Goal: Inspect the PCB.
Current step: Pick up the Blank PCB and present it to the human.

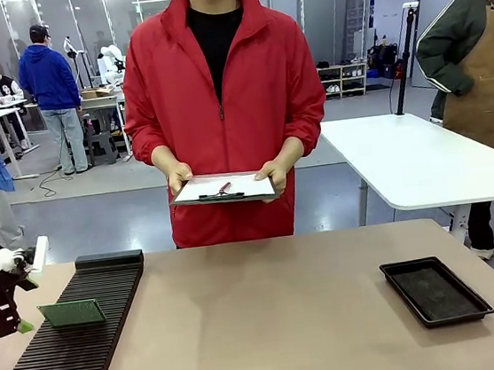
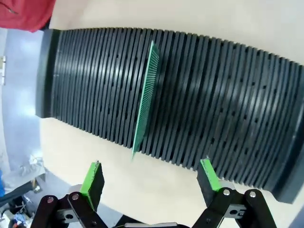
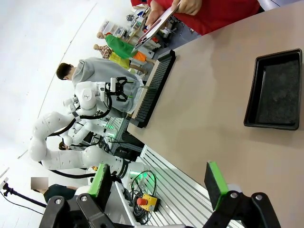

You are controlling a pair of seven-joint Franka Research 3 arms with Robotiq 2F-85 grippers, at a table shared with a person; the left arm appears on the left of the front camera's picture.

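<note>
The PCB [image 1: 71, 313], a thin green board, stands upright in a slot of the black ribbed rack [image 1: 70, 357] at the table's left. My left gripper [image 1: 17, 323] hangs just left of the board, beside the rack's edge, with its jaws open and empty. In the left wrist view the PCB [image 2: 145, 99] shows edge-on across the rack [image 2: 228, 109], a little beyond my open left gripper [image 2: 151, 178] and apart from its green pads [image 2: 92, 176]. My right gripper [image 3: 157, 183] is open and empty, off the table's near edge, far from the board.
A shallow black tray [image 1: 436, 290] lies at the table's right [image 3: 275, 90]. A person in a red jacket stands at the far side holding a white clipboard [image 1: 223, 188] with a pen. Bare tabletop [image 1: 272, 325] stretches between rack and tray.
</note>
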